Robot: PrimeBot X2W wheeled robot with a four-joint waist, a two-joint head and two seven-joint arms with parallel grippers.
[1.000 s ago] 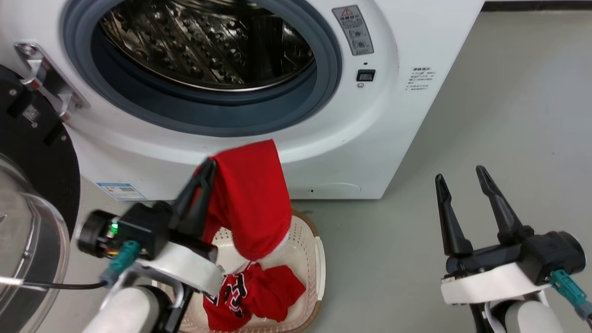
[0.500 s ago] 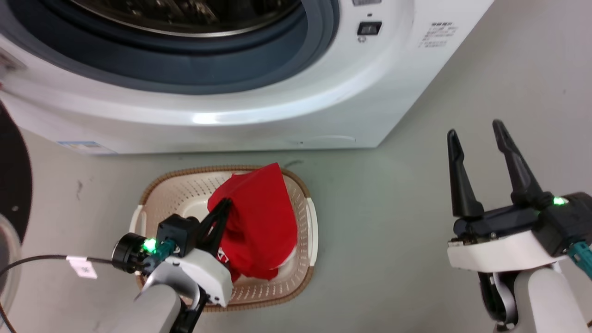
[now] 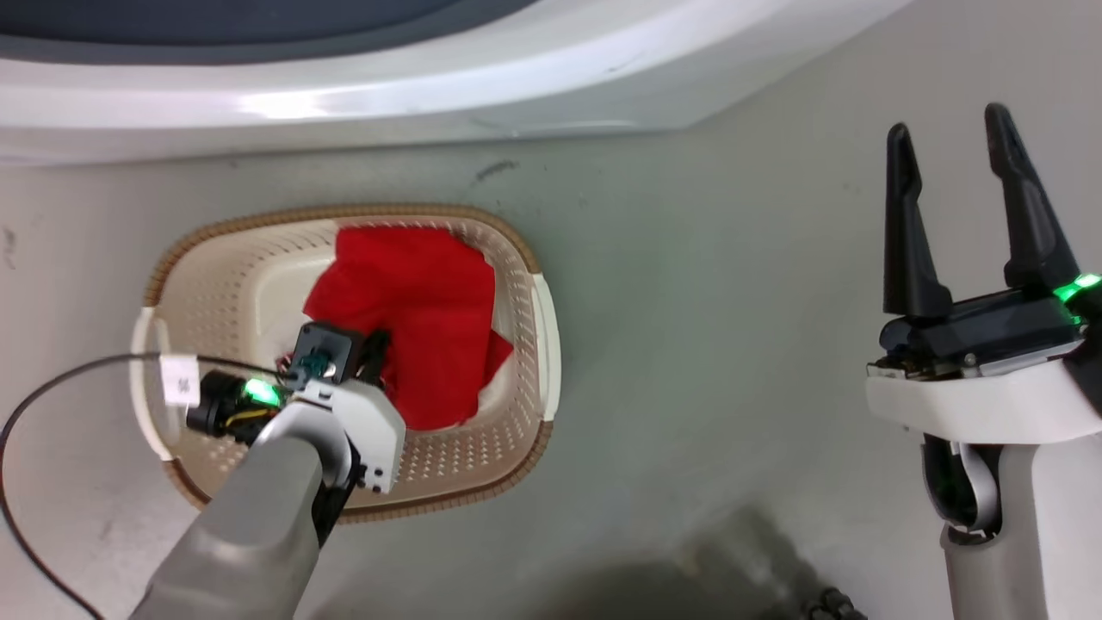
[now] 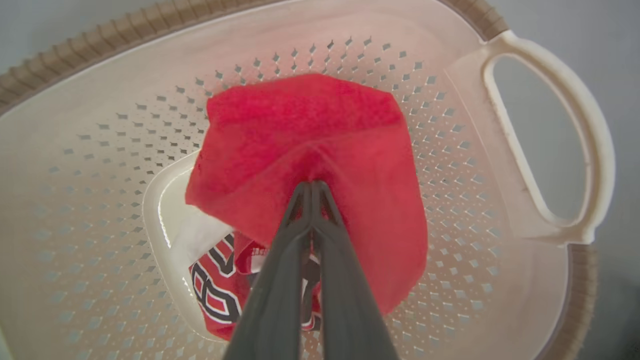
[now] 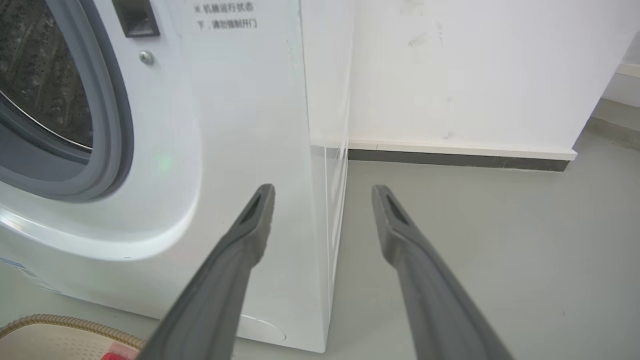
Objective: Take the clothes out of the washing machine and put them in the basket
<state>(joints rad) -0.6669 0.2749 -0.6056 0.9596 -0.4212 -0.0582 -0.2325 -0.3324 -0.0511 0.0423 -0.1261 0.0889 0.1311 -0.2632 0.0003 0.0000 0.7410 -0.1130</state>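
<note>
The cream basket (image 3: 525, 344) with its brown rim stands on the floor in front of the white washing machine (image 3: 430, 77). My left gripper (image 3: 374, 344) reaches down into the basket (image 4: 450, 125), shut on a plain red garment (image 4: 310, 150) that drapes over its fingertips. Below that cloth lies a red jersey (image 4: 215, 300) with white and black lettering, on the basket's bottom. In the head view the plain red garment (image 3: 413, 310) covers the jersey. My right gripper (image 3: 947, 146) hovers open and empty over the floor to the right, seen again as the right gripper (image 5: 322, 192) beside the washing machine (image 5: 225, 150).
The washer's porthole (image 5: 60, 110) with its grey seal and steel drum shows at the left of the right wrist view. A black cable (image 3: 52, 387) with a white tag runs along the left arm. A white wall with a dark skirting (image 5: 460, 160) lies behind.
The head camera has tilted down, so the washer slid up partly out of frame. My left gripper has carried the red garment down from the porthole's height into the basket.
</note>
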